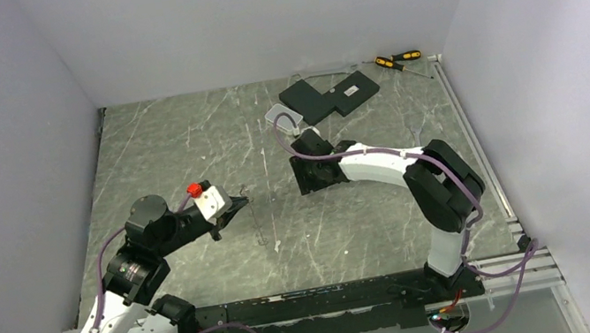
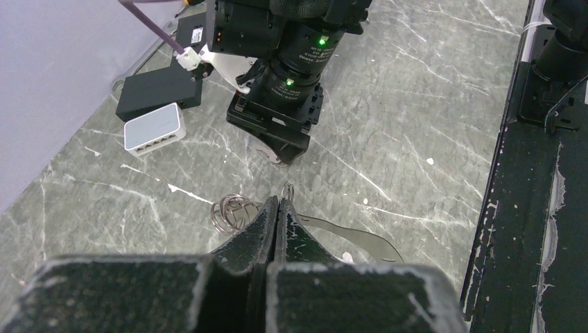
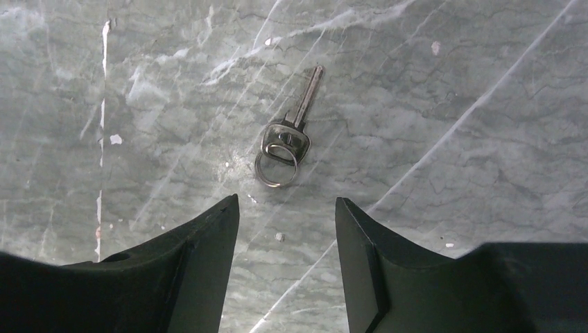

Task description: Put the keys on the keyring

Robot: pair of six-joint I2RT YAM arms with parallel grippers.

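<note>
Clamping left hand (image 2: 279, 202), perhaps on keyring (image 2: 231, 211)

black boxes (image 1: 330, 97) far centre | white box (image 2: 154, 127) beside | screwdrivers (image 1: 397, 60), probably two

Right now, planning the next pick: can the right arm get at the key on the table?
Probably yes: the right gripper is open, the key lies ahead between its fingers, nothing blocking.

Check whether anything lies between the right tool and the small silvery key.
Nothing visible does. The small flat silvery metal key lies on the grey marbled table, directly ahead of the open right tool, with only tabletop between them.
</note>
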